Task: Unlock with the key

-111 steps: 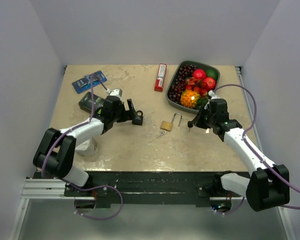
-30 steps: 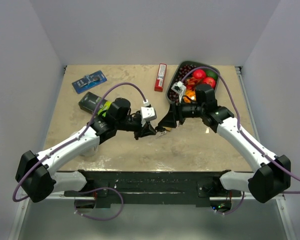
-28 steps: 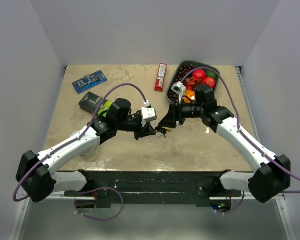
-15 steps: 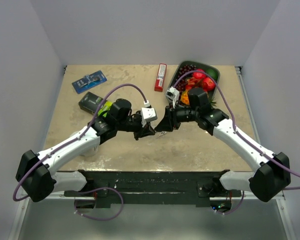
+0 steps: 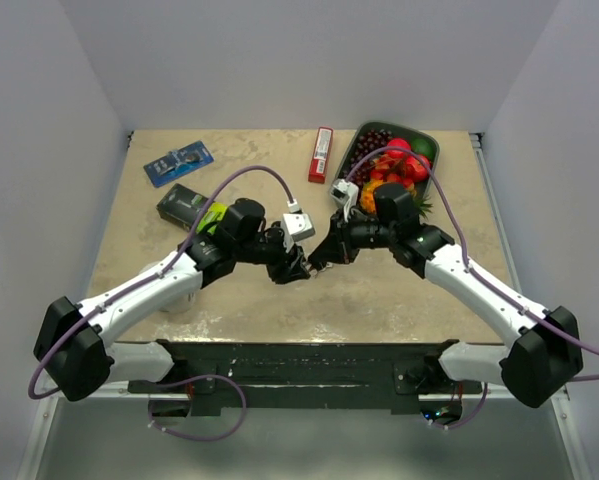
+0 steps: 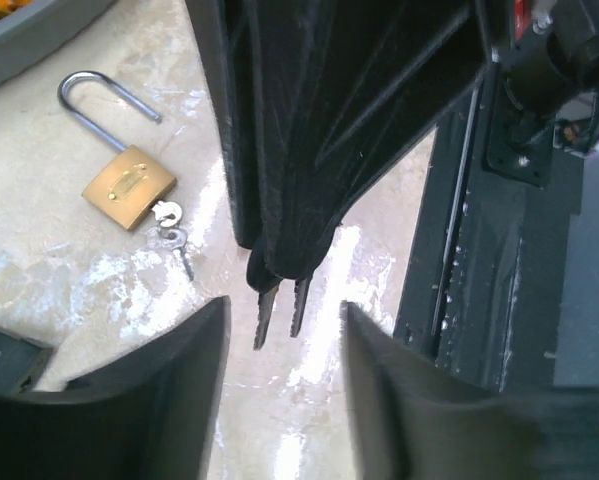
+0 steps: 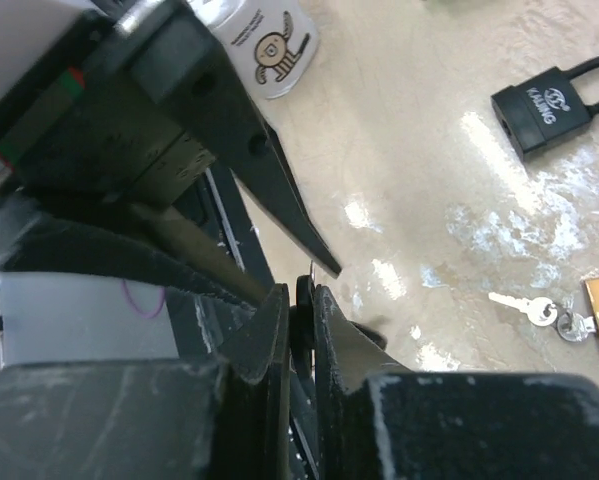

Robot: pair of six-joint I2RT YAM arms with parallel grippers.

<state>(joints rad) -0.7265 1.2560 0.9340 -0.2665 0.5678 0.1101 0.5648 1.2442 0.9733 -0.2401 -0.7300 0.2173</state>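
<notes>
A black-headed key (image 6: pixel 264 305) with a second blade beside it hangs over the table, blades pointing left. My right gripper (image 7: pixel 301 296) is shut on its black head (image 7: pixel 303 300). In the top view that gripper (image 5: pixel 322 258) meets my left gripper (image 5: pixel 297 268) at mid-table. My left gripper (image 6: pixel 282 310) stands open, its fingers either side of the blades and clear of them. A brass padlock (image 6: pixel 129 186) with a raised shackle lies on the table, small silver keys (image 6: pixel 169 222) beside it. A black padlock (image 7: pixel 544 108) lies further off. The arms hide both padlocks in the top view.
A grey tray (image 5: pixel 432 137) of fruit stands at the back right. A red bar (image 5: pixel 321 154) lies at the back middle. A blue packet (image 5: pixel 178 163) and a black-green box (image 5: pixel 184 205) lie at the back left. A white cup (image 7: pixel 264 40) stands under my left arm.
My right gripper moved left with the key and shut on its head. My left gripper, which held the key, has opened and let go.
</notes>
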